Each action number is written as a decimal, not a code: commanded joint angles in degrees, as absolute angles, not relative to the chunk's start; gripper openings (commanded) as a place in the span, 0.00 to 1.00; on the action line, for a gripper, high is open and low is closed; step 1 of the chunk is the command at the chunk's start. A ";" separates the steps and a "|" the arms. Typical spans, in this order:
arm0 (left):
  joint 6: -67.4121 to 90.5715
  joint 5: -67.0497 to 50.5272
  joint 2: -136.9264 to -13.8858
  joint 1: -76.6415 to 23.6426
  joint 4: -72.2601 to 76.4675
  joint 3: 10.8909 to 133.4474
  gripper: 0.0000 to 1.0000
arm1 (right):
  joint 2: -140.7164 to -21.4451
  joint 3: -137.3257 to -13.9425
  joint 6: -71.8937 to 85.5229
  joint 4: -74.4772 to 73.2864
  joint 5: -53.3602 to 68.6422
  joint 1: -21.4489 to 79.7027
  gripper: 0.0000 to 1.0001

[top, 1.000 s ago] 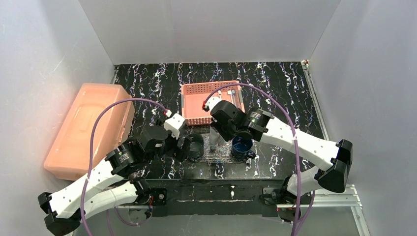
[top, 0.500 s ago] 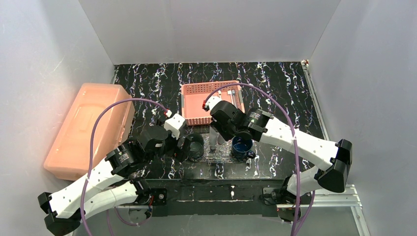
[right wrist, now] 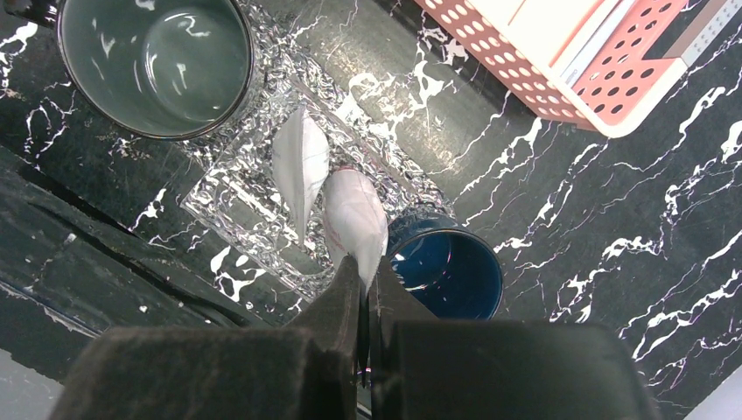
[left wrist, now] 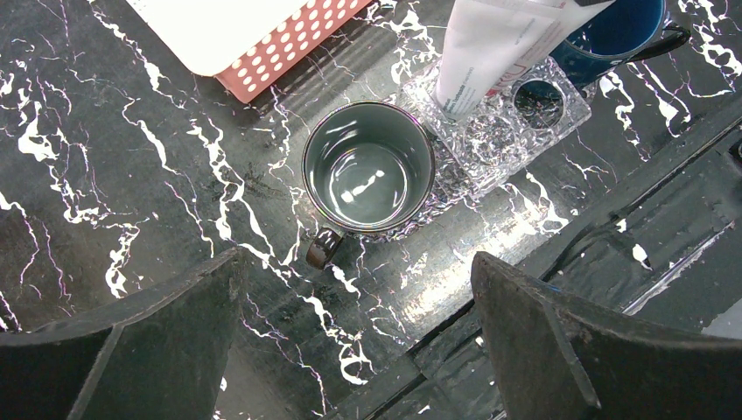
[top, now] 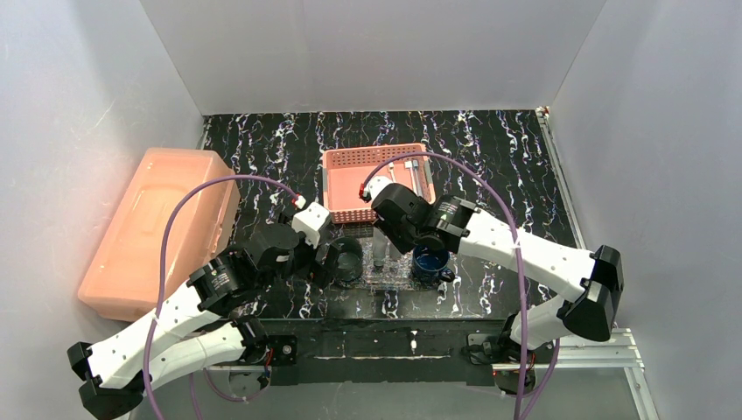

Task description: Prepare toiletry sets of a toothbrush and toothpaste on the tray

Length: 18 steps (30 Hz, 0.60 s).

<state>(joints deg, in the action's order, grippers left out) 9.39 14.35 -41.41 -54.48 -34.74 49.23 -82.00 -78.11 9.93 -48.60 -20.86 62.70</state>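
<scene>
The right end effector (right wrist: 363, 276) is pinching the flat crimped end of a white plastic toothpaste tube (right wrist: 354, 214). Its fingers are pressed together on the crimp, and it is holding the tube upright, cap end down, over the clear, glittery rectangular tray (right wrist: 229, 203). Over the last second this arm has been easing slightly toward the tray's middle. I judge from this that the tube is being set down rather than carried. Whether its cap is already touching the tray is not showing clearly.

A second white toothpaste tube (right wrist: 299, 162) is standing on the tray just beside the held one. A grey-green glazed mug (left wrist: 368, 168) is sitting at one end of the tray and a dark blue mug (right wrist: 446, 273) at the other.

The left end effector (left wrist: 354, 280) is hovering near the grey-green mug's end of the tray with its fingers wide apart, and it has not been shifting.

The slim white plastic toothbrush (top: 409, 165) is lying in the pink perforated basket (top: 335, 188) beyond the tray, on the black marbled desk (top: 499, 149). The brushes are therefore probably waiting to be fetched.
</scene>
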 commanded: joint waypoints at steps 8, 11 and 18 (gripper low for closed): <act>8.81 14.50 -40.91 -54.08 -34.37 49.31 0.98 | -82.29 -74.36 10.71 -42.77 -20.91 62.94 0.01; 8.81 14.41 -40.96 -54.05 -34.37 49.31 0.98 | -82.77 -73.72 11.05 -42.09 -20.86 62.93 0.01; 8.71 14.33 -41.13 -53.97 -34.34 49.45 0.98 | -83.56 -73.09 11.07 -41.67 -21.09 62.94 0.01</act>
<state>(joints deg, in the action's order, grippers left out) 9.34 14.31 -41.43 -54.43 -34.74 49.23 -83.40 -73.21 10.57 -44.56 -20.64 62.70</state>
